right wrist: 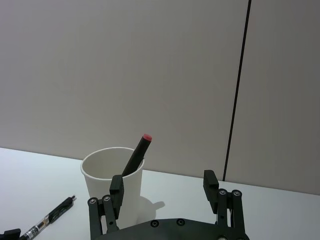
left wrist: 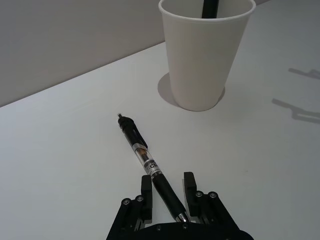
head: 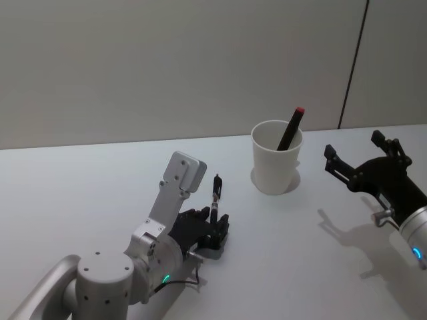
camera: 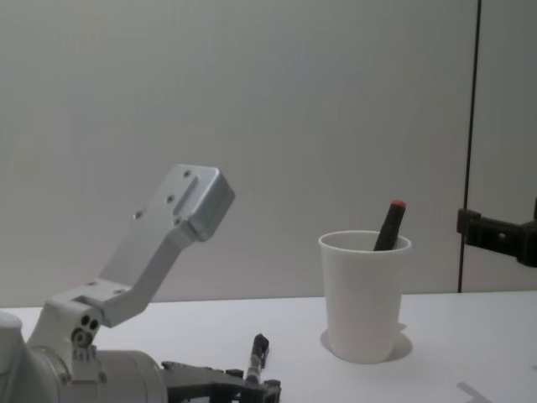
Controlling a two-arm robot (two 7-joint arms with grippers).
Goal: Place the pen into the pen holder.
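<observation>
**tk_lurker:** where's the pen sitting right now? and has the left side got hold of it?

**me (driving the rig):** The pen (left wrist: 145, 157) is lying flat on the table (head: 100, 200), a bit in front of and to the left of the paper cup (head: 273, 170), not touching it. On my left wrist view its clicker end points up toward the cup, and the grip end sits between the fingers of the left gripper (left wrist: 167, 181). That gripper is down low at table level and spread apart. There's a sliver of table showing on both sides of the pen barrel, so it's straddling the pen, not pinching it.

**tk_lurker:** ok and the cup? right arm doing anything?

**me:** The cup's upright near the back edge of the table, close to the wall. There's a red-tipped pen (head: 291, 130) standing in it, leaning on the rim with the red end poking out over the top. The right gripper (head: 353, 145) is hanging in the air off to the right of the cup, well apart from it. It's up off the table, fingers wide apart, nothing in them. From the right wrist view I'm looking at the cup off to the left, partly behind the left finger.
</observation>
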